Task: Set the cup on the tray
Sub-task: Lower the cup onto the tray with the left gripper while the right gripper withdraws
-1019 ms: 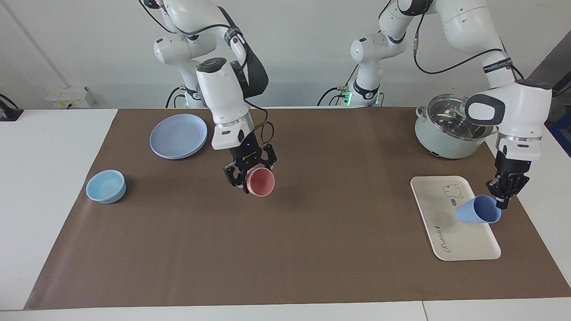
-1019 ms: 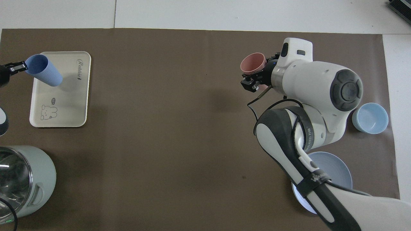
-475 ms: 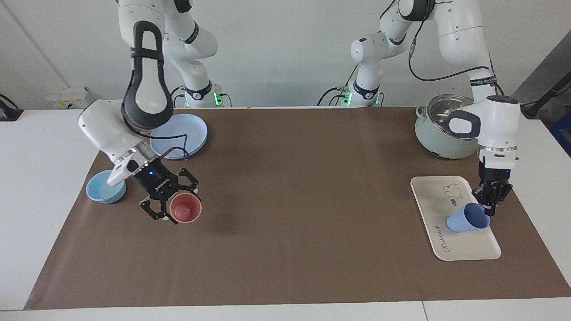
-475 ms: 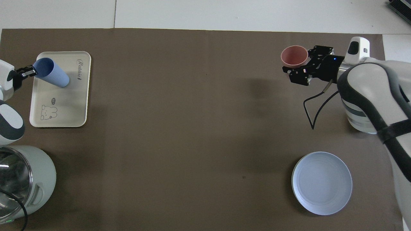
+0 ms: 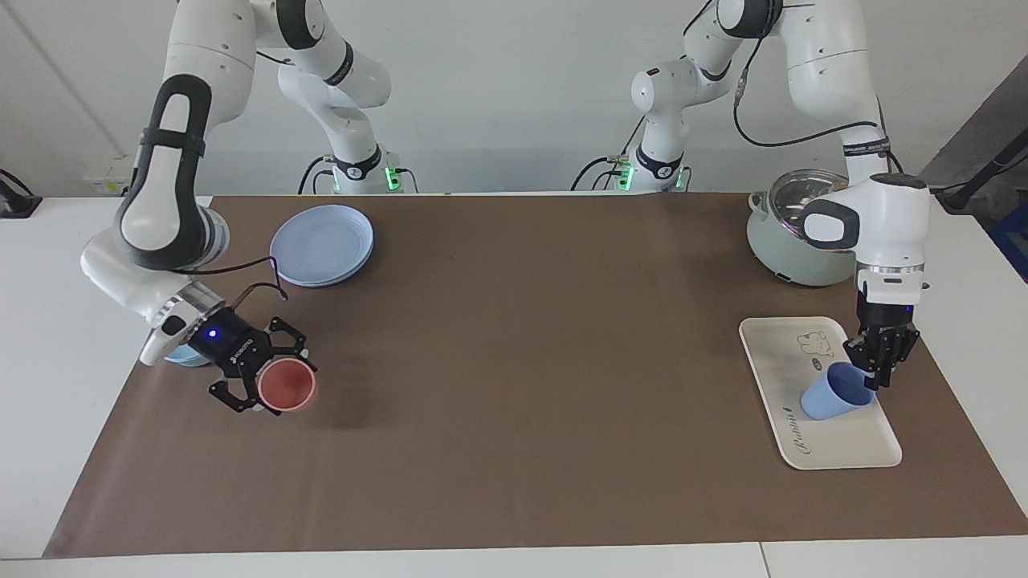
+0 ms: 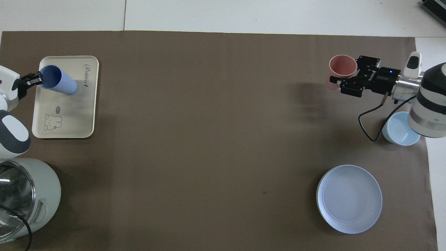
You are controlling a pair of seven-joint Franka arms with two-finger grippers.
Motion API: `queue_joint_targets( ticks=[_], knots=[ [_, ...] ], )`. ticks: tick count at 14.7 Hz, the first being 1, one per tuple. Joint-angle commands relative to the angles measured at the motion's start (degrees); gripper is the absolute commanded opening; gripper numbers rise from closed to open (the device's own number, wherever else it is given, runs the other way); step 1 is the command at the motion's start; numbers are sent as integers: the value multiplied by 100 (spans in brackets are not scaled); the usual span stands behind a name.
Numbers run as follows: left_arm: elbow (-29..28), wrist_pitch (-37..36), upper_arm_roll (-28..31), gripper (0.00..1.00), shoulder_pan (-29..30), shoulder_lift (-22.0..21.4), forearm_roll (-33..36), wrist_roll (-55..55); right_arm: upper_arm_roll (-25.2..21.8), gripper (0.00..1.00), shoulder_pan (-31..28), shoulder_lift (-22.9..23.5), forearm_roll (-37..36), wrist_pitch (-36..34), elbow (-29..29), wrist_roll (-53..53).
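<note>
Left gripper (image 5: 877, 371) releasing rim of upright blue cup (image 5: 831, 398) on tray (image 5: 835, 449); right gripper (image 5: 265, 384) clamping pink cup (image 5: 287, 387), clear.

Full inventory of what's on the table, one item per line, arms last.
cup: 1, periwinkle blue, upright on the tray, rim being released by the left gripper
tray: 1, cream, left arm's end
pink cup: 1, salmon, in the right gripper over the mat
bowl: 1, light blue, right arm's end
plate: 1, pale blue, nearer the robots than the bowl
pot: 1, pale green, nearer the robots than the tray
mat: 1, brown
left gripper
right gripper
</note>
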Motion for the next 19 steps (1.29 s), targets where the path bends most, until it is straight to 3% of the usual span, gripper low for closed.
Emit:
queue_joint_targets(
  ticks=[1,9,11,17,18,19],
  knots=[
    [207,-689,41,94,-63,-161,0,94,88,0,-227,368,167,-288,396,-367],
    [2422,-5161,102,94,-476,-485,227,-90,88,0,-429,535,193,-560,361,-1201],
    [2493,-5857,76,94,-765,-800,833,-422,80,0,-420,535,211,-561,308,-1640],
    [2485,-7816,50,97,-1083,-1873,975,-706,88,0,-438,509,298,-604,133,-1994],
    [2459,-8151,50,97,-1083,-2066,984,-714,80,5,-438,483,403,-657,63,-1994],
    [2467,-8406,50,97,-1083,-2146,1011,-741,80,19,-438,474,422,-666,-8,-1994]
  ],
)
